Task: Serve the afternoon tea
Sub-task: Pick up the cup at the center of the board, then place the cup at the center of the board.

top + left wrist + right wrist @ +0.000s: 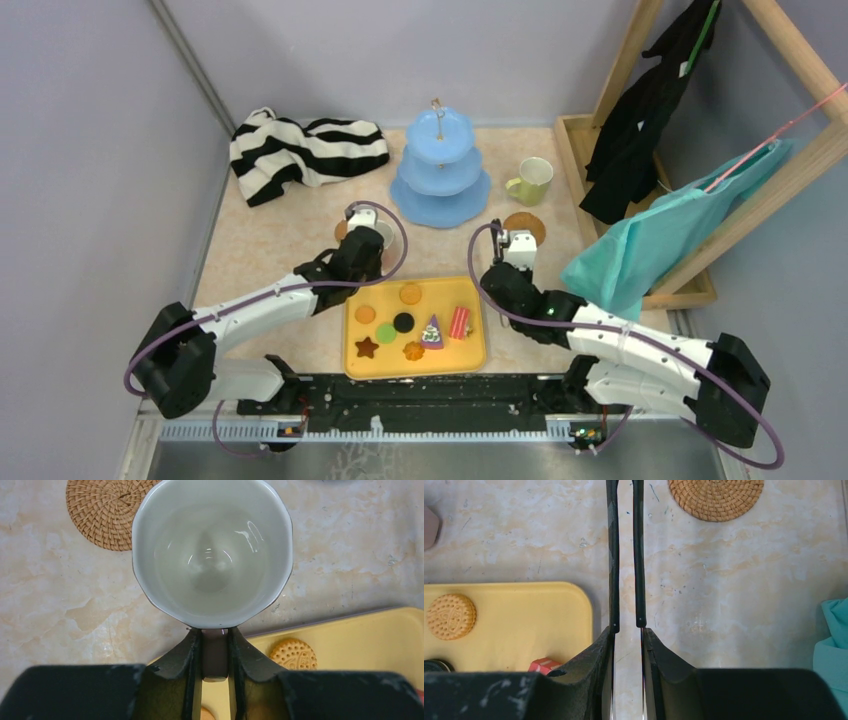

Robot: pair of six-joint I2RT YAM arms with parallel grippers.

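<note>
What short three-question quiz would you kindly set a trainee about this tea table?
1. True or false: the left pincer is shut on the white cup, gripping it by its handle.
2. Pick one. The yellow-green cup stands: A) on the table, to the right of the blue stand in the top view; B) on a coaster; C) upside down on the striped cloth.
3. Short answer: where do the toy treats lie?

Key
1. True.
2. A.
3. On the yellow tray; the stand's tiers look bare.
</note>
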